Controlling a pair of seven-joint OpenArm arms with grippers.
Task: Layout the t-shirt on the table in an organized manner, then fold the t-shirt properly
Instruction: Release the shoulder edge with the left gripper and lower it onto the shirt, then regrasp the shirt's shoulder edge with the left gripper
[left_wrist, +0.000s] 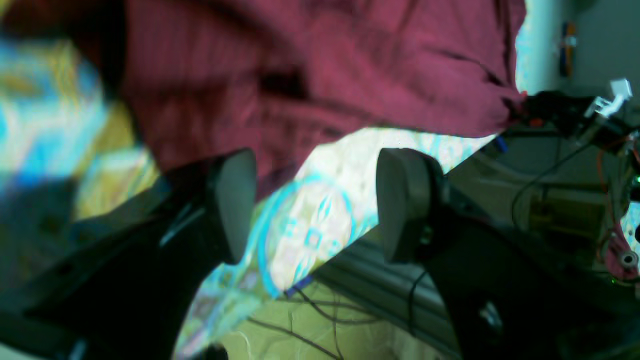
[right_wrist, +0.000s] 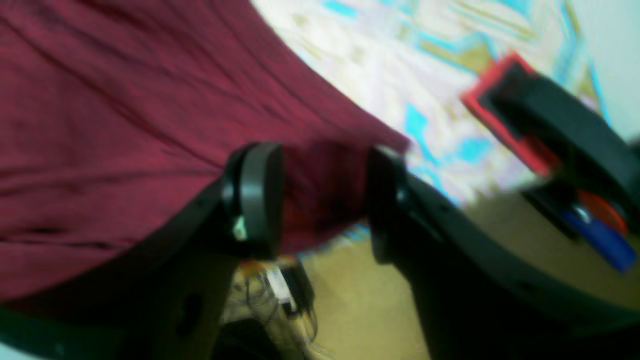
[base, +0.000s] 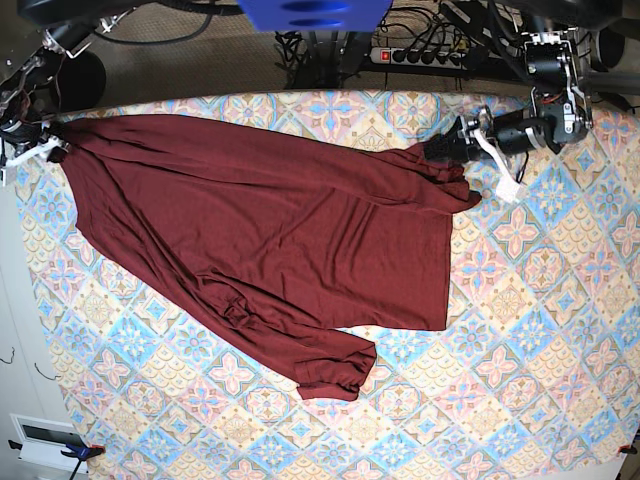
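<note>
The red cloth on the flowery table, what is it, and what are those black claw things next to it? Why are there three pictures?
The red cloth is a t-shirt with long sleeves, spread on a table with a patterned cover. The claws are grippers, the hands of a robot with two arms. One camera looks down from above and sees everything. The other two cameras ride on the robot's wrists, so each shows its own claw up close. The left gripper sits at one top corner of the shirt and the right gripper at the other. Both claws are open, their two fingers apart, so the shirt just lies there and nothing is being held.
</note>
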